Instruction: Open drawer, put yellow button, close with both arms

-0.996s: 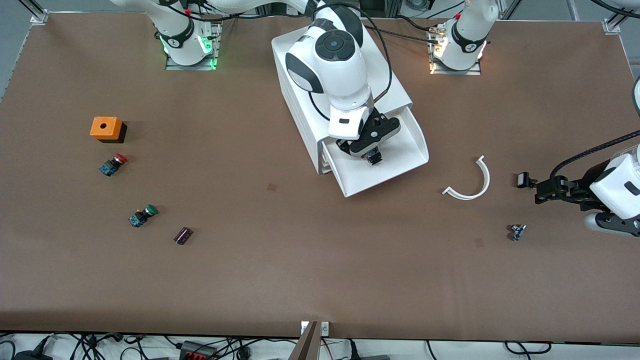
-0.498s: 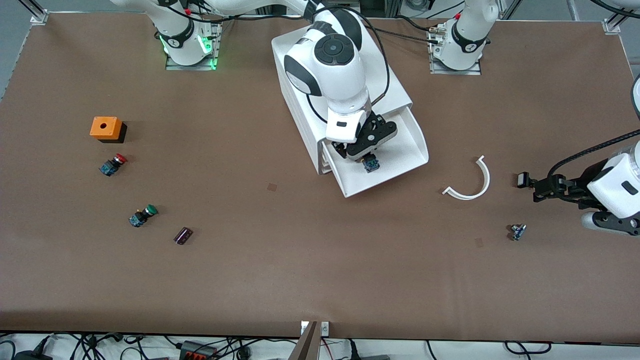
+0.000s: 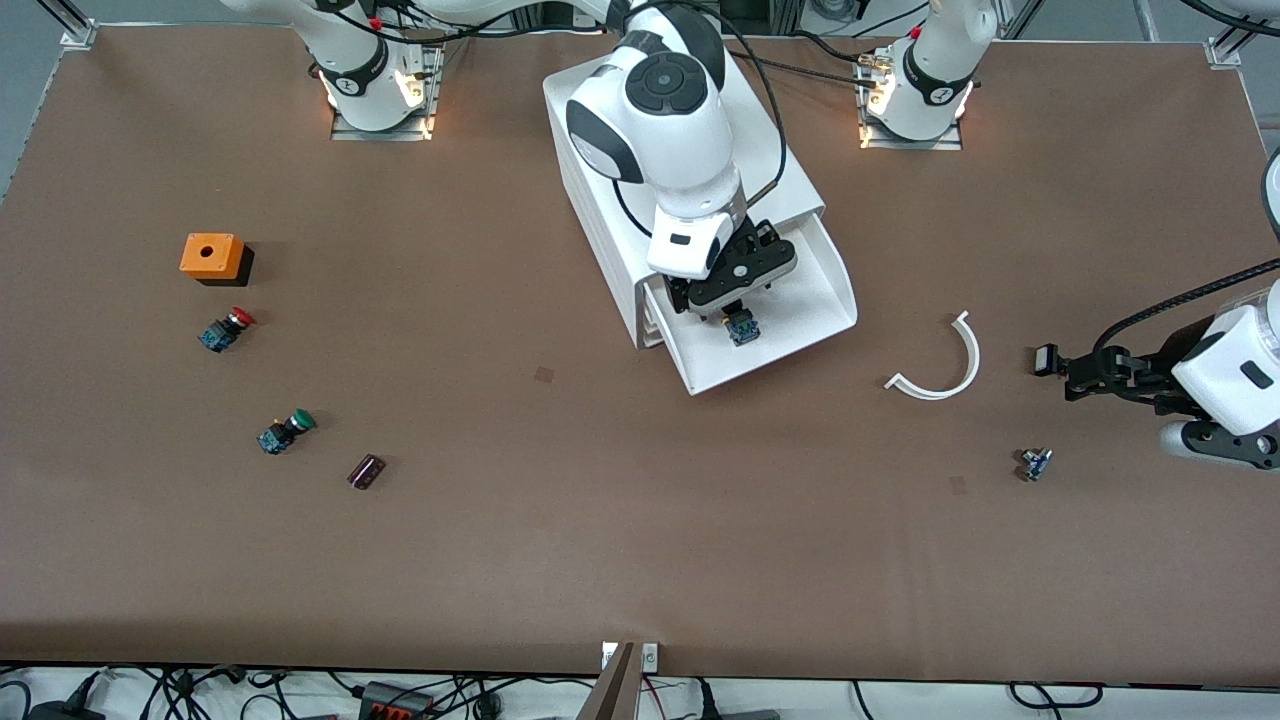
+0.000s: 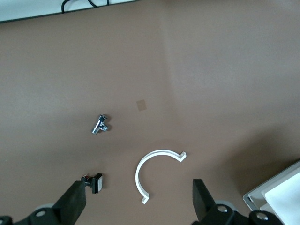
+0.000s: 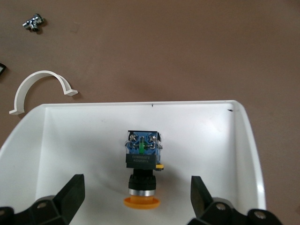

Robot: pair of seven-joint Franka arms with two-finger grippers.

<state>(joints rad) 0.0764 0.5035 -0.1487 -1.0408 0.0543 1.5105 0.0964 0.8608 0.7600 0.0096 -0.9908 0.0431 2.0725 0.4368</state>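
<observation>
the right wrist view shows what the front view mostly hides: the yellow button (image 5: pixel 142 174) lies on its side on the floor of the drawer (image 5: pixel 70 140), its yellow-orange cap (image 5: pixel 141 202) toward the camera and its blue terminal end toward the drawer's front wall, touching neither of the 2 black fingers (image 5: pixel 70 192) that stand spread wide to either side of it. in the front view only the blue end of the yellow button (image 3: pixel 742 328) peeks out under the right gripper (image 3: pixel 728 300).

the drawer (image 3: pixel 800 340) is pulled out of the white cabinet (image 3: pixel 600 210) and holds just that 1 switch. the right arm reaches from its base over the cabinet top, its gripper pointing down over the open drawer, released.

the left wrist view shows the left gripper (image 4: pixel 138 204) with fingers (image 4: pixel 202 199) apart and nothing between them, over bare table near a white curved clip (image 4: pixel 154 173), a small black part (image 4: pixel 96 183) and a small metal fitting (image 4: pixel 100 124). the left arm waits toward its own end of the table, left gripper (image 3: pixel 1085 378) level with the clip (image 3: pixel 945 365).

toward the right arm's end lie an orange box (image 3: pixel 211 256), a red-capped switch (image 3: pixel 225 329), a green-capped switch (image 3: pixel 285 431) and a dark capacitor (image 3: pixel 365 471).
</observation>
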